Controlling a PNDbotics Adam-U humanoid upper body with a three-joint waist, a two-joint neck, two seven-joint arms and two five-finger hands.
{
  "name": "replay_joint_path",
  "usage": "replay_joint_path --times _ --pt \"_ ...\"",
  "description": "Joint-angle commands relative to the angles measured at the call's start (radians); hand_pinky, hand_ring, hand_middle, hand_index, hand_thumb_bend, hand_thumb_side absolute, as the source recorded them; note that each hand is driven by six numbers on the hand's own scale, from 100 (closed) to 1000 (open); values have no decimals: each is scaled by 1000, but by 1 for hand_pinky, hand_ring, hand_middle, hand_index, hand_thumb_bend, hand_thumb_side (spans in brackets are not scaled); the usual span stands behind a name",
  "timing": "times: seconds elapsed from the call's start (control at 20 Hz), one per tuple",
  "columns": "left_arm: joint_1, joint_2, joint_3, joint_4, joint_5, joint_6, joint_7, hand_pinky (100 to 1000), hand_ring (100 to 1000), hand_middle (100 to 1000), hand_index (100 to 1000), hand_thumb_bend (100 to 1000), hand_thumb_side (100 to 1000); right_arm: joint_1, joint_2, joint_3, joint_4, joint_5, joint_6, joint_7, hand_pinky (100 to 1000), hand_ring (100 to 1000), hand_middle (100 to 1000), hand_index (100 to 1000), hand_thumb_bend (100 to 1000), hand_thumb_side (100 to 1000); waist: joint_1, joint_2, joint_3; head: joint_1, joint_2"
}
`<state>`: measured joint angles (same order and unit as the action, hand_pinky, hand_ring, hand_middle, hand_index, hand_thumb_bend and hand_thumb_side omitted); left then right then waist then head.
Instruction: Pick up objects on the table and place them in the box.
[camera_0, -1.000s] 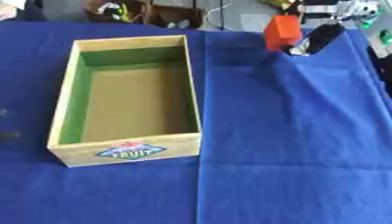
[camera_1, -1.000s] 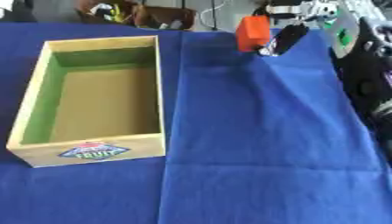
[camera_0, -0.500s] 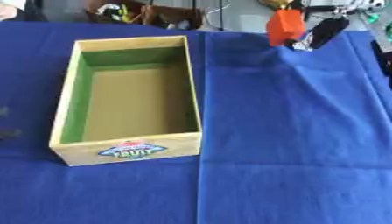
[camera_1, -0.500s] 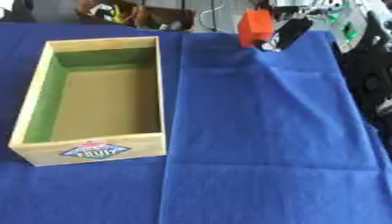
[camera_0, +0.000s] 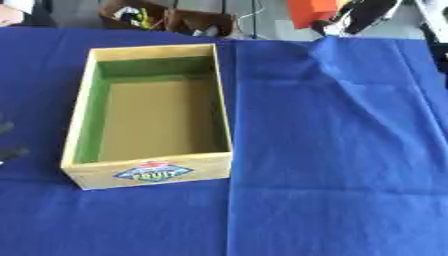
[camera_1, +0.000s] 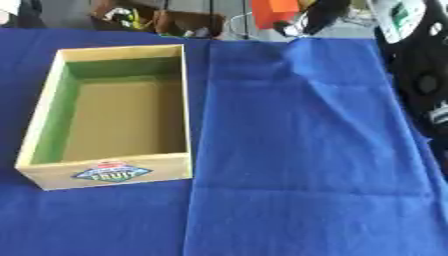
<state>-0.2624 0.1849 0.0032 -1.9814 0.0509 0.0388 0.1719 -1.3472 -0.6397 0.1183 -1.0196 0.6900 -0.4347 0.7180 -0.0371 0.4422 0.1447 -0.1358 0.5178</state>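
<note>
At nine o'clock in the left eye view, dark fingers of the left hand (camera_0: 10, 150) show at the edge, idle beside the box; whether they are spread or curled I cannot tell.

Just right of it, between nine and twelve o'clock, the wooden box (camera_0: 223, 105) sits on the blue cloth (camera_0: 341, 150), its green-walled inside holding nothing and its fruit label (camera_0: 153, 172) facing the robot. It has not shifted over the last second.

At one o'clock comes the change. The orange block (camera_0: 308, 11) has climbed from just above the cloth's far edge to the very top of the view, half cut off now, and the right hand (camera_0: 366, 11) has risen with it, dark fingers clamped against the block's right side. The cloth under them shows a small raised fold (camera_0: 328, 42).

I judge this to be the lift completing: the block is off the table and carried. What remains is the sweep toward ten o'clock, over the box's far wall, and a release inside it.
</note>
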Motion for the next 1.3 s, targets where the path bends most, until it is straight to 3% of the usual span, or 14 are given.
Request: replay_joint_path --times 0.05,0.35,0.75,1.3 --pt "-4 11 -5 -19 -4 -4 -4 640 817 788 767 100 993 -30 5 4 -63 -40 -107 133 716 724 616 550 100 307 2 -31 1 -6 7" --pt "-12 6 -12 -19 0 -5 -9 640 818 788 767 100 991 -50 86 28 -132 -79 -80 119 714 709 601 540 100 312 0 -30 35 -20 23" --pt "-17 3 -12 -19 2 -10 -8 640 817 787 766 100 990 -55 246 53 -118 -20 -15 137 711 692 585 529 100 326 -3 -18 55 -10 18" --pt "-28 1 -17 -19 4 -11 -11 639 817 787 765 100 989 -47 363 94 -42 53 -44 185 707 688 582 525 100 332 -11 -12 80 -26 -8"
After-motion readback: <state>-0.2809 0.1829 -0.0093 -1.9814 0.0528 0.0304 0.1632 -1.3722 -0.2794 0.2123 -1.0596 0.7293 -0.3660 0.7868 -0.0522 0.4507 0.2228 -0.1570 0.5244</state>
